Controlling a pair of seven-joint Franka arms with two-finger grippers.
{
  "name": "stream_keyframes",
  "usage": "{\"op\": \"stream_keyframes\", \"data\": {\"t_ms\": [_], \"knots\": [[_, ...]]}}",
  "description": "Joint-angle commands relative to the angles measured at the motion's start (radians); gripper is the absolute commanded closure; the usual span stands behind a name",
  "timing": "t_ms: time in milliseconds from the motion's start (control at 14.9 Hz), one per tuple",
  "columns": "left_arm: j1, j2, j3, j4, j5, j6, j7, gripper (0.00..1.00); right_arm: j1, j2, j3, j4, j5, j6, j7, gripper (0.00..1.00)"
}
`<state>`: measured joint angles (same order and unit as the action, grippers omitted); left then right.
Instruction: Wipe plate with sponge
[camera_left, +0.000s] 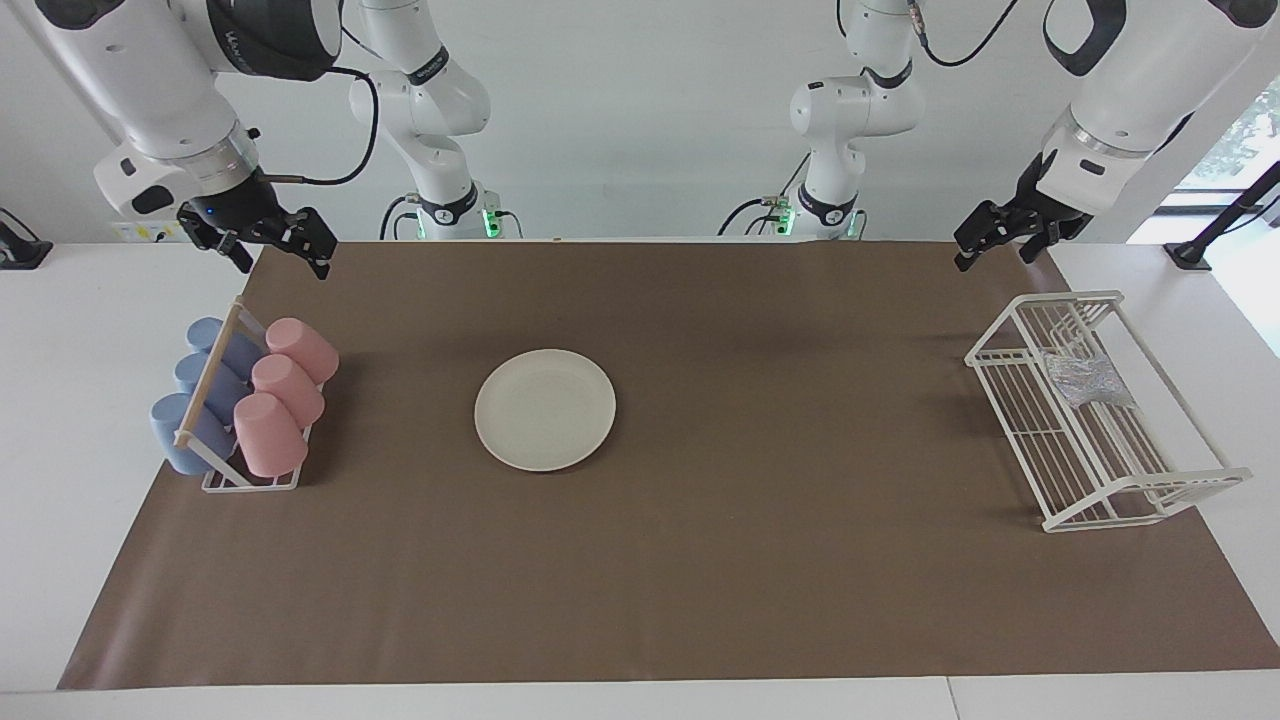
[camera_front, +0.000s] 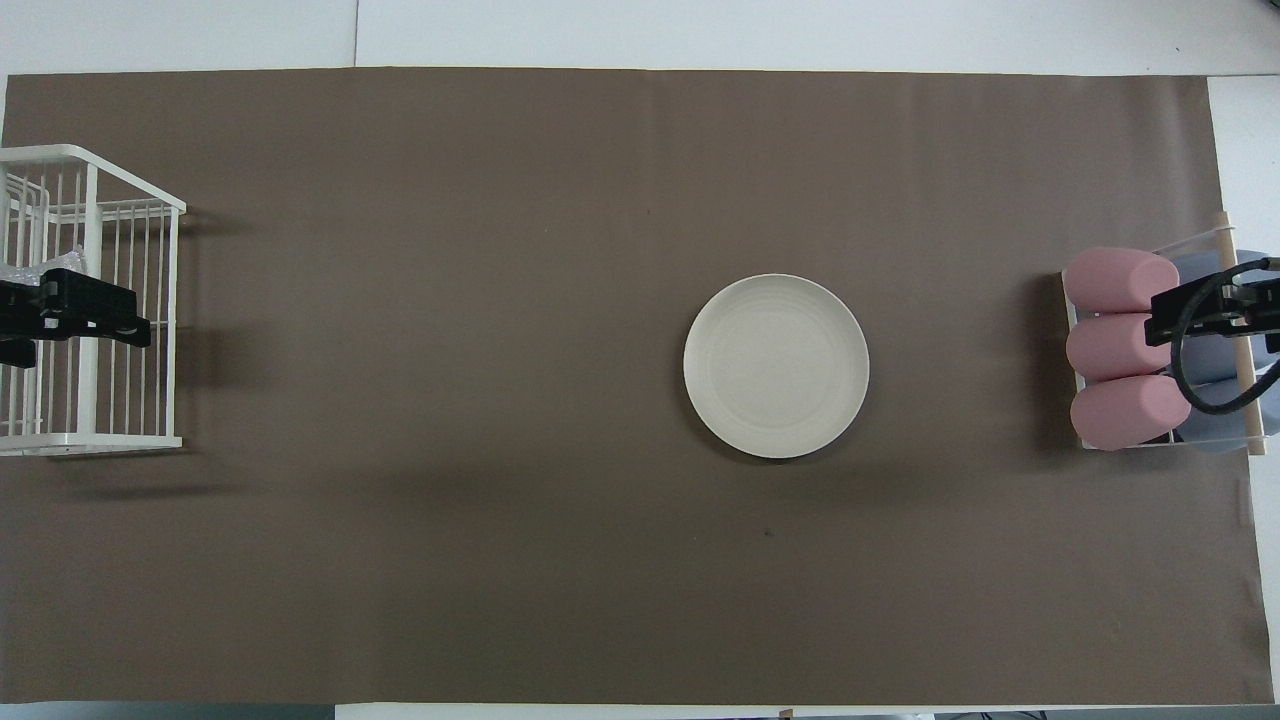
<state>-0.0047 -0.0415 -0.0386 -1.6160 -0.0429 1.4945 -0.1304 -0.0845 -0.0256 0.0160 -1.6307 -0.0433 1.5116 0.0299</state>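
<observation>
The cream-white plate (camera_left: 545, 410) lies flat on the brown mat near the table's middle, and it also shows in the overhead view (camera_front: 776, 366). The silvery-grey sponge (camera_left: 1088, 380) lies in the white wire rack (camera_left: 1100, 500) at the left arm's end of the table. In the overhead view the sponge (camera_front: 40, 268) is partly covered by my left gripper (camera_front: 75, 312). My left gripper (camera_left: 995, 258) hangs open and empty, high above the rack's end of the mat. My right gripper (camera_left: 282, 262) hangs open and empty, high above the cup holder.
A cup holder (camera_left: 250, 480) with three pink cups (camera_left: 285, 385) and three blue cups (camera_left: 205, 385) lying on their sides stands at the right arm's end. The wire rack (camera_front: 90, 300) has raised sides. The brown mat (camera_left: 760, 560) covers most of the table.
</observation>
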Motion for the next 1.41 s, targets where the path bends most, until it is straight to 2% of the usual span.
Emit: {"op": "stream_keyframes", "data": {"t_ms": [0,739,1008,1143,1345], "knots": [[0.012,0.003,-0.006,0.01,-0.018,0.006,-0.011,0.0,-0.006,-0.017,0.004,-0.015,-0.007,-0.007,0.01,0.0],[0.018,-0.003,-0.004,-0.004,-0.038,0.006,-0.061,0.0,-0.006,-0.017,0.004,-0.015,-0.007,-0.007,0.01,0.0],[0.012,-0.005,-0.001,-0.015,-0.035,0.044,-0.057,0.0,-0.006,-0.017,0.004,-0.015,-0.007,-0.007,0.01,0.0],[0.006,-0.003,-0.001,-0.015,0.007,0.05,-0.06,0.0,-0.006,-0.017,0.004,-0.015,-0.007,-0.007,0.012,0.0],[-0.024,0.009,-0.004,-0.016,0.165,0.044,-0.061,0.0,-0.006,-0.017,0.004,-0.015,-0.007,-0.007,0.01,0.0]]}}
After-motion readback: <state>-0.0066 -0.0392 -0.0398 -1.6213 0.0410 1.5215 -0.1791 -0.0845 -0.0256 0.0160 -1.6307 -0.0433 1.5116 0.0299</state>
